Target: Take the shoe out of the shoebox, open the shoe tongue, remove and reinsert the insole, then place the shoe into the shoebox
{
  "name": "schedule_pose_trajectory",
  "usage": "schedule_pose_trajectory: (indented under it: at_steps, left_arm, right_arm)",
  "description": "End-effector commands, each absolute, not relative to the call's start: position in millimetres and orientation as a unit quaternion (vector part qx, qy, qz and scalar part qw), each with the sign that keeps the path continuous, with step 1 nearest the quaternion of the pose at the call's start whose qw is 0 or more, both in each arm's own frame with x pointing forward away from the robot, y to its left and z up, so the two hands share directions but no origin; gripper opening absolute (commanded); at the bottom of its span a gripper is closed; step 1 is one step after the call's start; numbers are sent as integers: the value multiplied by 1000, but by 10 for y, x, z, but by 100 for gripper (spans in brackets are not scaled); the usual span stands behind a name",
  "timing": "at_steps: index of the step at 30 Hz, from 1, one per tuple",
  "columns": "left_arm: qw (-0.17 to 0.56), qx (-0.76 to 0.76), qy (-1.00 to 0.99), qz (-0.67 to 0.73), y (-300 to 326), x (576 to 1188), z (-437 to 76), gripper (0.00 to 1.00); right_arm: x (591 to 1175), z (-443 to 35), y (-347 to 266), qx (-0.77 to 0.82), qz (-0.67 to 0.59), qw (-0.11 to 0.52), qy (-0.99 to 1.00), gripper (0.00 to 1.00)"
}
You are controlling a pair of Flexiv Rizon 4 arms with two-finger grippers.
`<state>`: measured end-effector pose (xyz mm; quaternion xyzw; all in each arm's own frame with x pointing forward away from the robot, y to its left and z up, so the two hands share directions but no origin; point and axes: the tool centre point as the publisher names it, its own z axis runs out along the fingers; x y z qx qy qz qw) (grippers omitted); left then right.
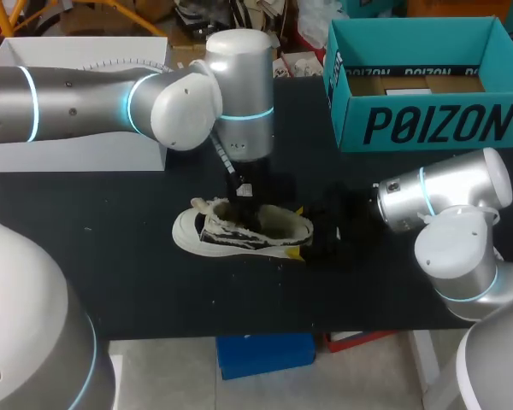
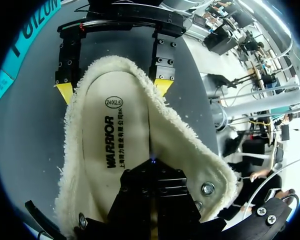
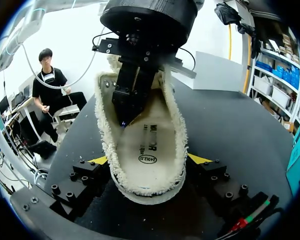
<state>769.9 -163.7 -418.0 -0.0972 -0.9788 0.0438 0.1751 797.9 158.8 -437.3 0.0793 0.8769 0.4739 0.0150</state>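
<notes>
A black tabletop fills your view. A cream, fleece-lined low shoe lies near its middle, long axis running side to side, toe toward your left arm, heel toward your right. Your right pincer stands wide, one yellow tip against each side of the heel, gripping it. Your left pincer reaches down from above into the shoe's mouth, onto the pale printed insole; it is closed; whether it holds anything thin you cannot tell. An open teal cardboard shoebox sits behind at the right, well apart; a white box sits behind at the left.
</notes>
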Motion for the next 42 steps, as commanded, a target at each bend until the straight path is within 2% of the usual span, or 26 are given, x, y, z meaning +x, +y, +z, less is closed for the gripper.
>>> schedule_pose_trajectory:
  at_steps: [1,6,7,8,9,11,13,21,24,28,31,36,42]
  left_arm:
    - [175,-95,-979,48,-1620,7653,-4324,0]
    - [176,-93,-979,49,-1609,7662,-4330,0]
    - [176,-92,-979,50,-1608,7663,-4328,8]
    - [173,-91,-979,51,-1607,7665,-4326,21]
    - [172,-91,-980,52,-1606,7667,-4325,25]
    - [165,-90,-981,52,-1605,7669,-4323,27]
    - [164,-88,-981,53,-1605,7669,-4324,34]
    - [113,-76,-990,23,-1590,7672,-4388,35]
    - [79,-65,-995,9,-1580,7678,-4423,41]
    - [39,-50,-998,-2,-1553,7707,-4465,33]
    - [3,-44,-999,-10,-1532,7727,-4499,33]
    - [-59,-30,-998,-18,-1465,7782,-4565,28]
    - [-92,-27,-995,-16,-1403,7801,-4656,23]
  right_arm:
    - [7990,-4366,1589,80,473,15,877,0]
    - [7990,-4366,1589,80,473,15,877,0]
    - [7990,-4366,1589,80,473,15,877,0]
    - [7990,-4366,1589,80,473,15,877,0]
    - [7990,-4366,1589,80,473,15,877,0]
    - [7990,-4366,1589,80,473,15,877,0]
    - [7990,-4366,1589,80,473,15,877,0]
    - [7990,-4366,1589,80,473,15,877,0]
    - [7990,-4366,1589,80,473,15,877,0]
    - [7990,-4366,1589,80,473,15,877,0]
    - [7990,-4366,1589,80,473,15,877,0]
    - [7990,-4366,1589,80,473,15,877,0]
    - [7990,-4366,1589,80,473,15,877,0]
